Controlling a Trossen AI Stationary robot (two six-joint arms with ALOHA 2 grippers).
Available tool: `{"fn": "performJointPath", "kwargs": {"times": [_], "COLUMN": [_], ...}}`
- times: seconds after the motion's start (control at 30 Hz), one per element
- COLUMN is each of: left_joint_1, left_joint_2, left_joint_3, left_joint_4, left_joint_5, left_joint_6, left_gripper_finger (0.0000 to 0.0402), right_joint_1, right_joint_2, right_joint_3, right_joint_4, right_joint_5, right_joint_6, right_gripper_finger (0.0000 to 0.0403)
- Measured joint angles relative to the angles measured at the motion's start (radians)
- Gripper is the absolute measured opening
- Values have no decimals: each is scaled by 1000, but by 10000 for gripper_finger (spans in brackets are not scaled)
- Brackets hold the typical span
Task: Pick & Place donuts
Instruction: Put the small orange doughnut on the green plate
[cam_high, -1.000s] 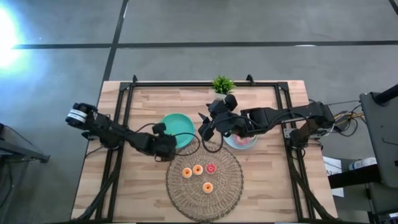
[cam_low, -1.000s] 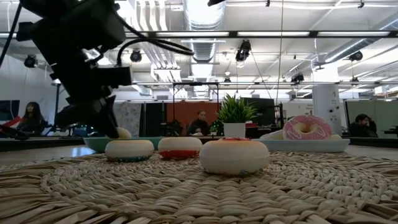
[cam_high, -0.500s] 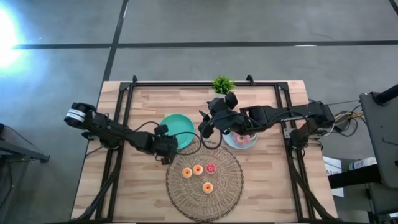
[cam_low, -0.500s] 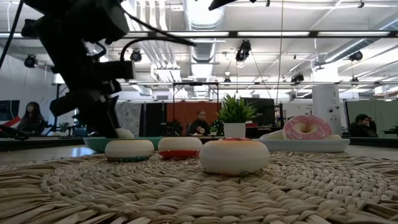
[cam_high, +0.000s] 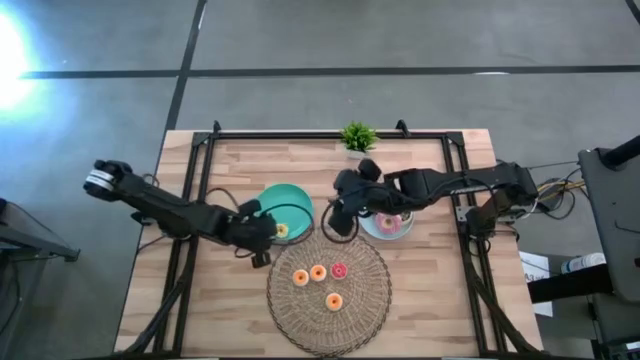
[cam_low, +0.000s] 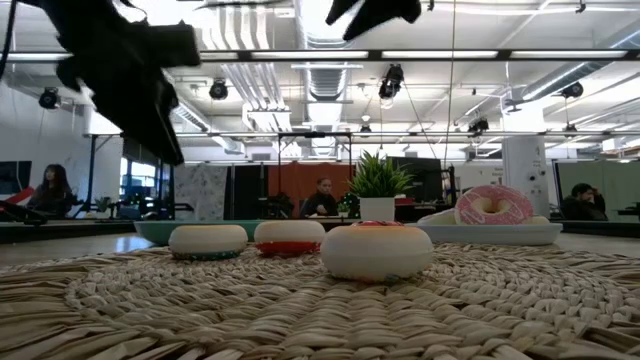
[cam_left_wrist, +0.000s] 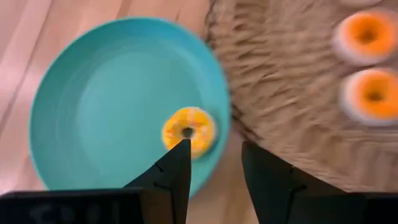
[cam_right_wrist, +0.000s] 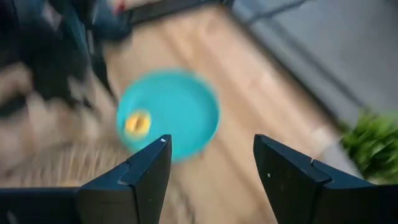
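Observation:
A small yellow donut (cam_left_wrist: 188, 132) lies flat in the teal plate (cam_high: 290, 203), close to the rim that faces the mat. My left gripper (cam_left_wrist: 214, 168) hovers open just above and beside it, with nothing between its fingers. Two orange donuts (cam_high: 300, 277) (cam_high: 318, 272), a red one (cam_high: 339, 269) and another orange one (cam_high: 334, 301) rest on the wicker mat (cam_high: 350, 310). Pink-frosted donuts (cam_low: 493, 205) sit on the light-blue plate (cam_high: 400, 232). My right gripper (cam_right_wrist: 211, 162) hangs open in the air between the two plates, high above the mat's far edge.
A small potted plant (cam_high: 358, 136) stands at the table's far edge, behind the plates. Black frame rails (cam_high: 200, 170) run along the table's left, right and far sides. Bare wood lies left and right of the mat. People sit in the room beyond the table (cam_low: 322, 196).
My left gripper has let go of the yellow donut, which now lies in the teal plate. The gripper has risen clear of the plate and moved a little toward the table's near edge. My right gripper has come slightly lower above the mat's far edge.

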Motion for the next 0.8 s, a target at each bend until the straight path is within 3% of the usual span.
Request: {"fn": "performJointPath", "kwargs": {"times": [0.1, 0.17, 0.23, 0.3, 0.5, 0.8], "left_joint_1": [-49, -83, -114, -140, -193, -222], "left_joint_2": [-75, -114, -140, -155, -166, -166], "left_joint_3": [-9, -9, -9, -9, -10, -10], "left_joint_4": [-1, -4, -8, -8, -7, -5], "left_joint_5": [-13, -41, -77, -107, -153, -158], "left_joint_6": [-65, -111, -150, -187, -275, -319], "left_gripper_finger": [117, 117, 117, 117, 117, 116], "right_joint_1": [2, 2, 2, 5, 48, 90], "right_joint_2": [0, 0, 0, 5, 54, 184], "right_joint_3": [-47, -95, -159, -236, -406, -393], "right_joint_4": [-52, -57, -39, 6, 218, 258], "right_joint_5": [-122, -262, -403, -472, -511, -473], "right_joint_6": [-17, -11, 26, 86, 235, 234], "right_gripper_finger": [213, 210, 207, 204, 195, 193]}}
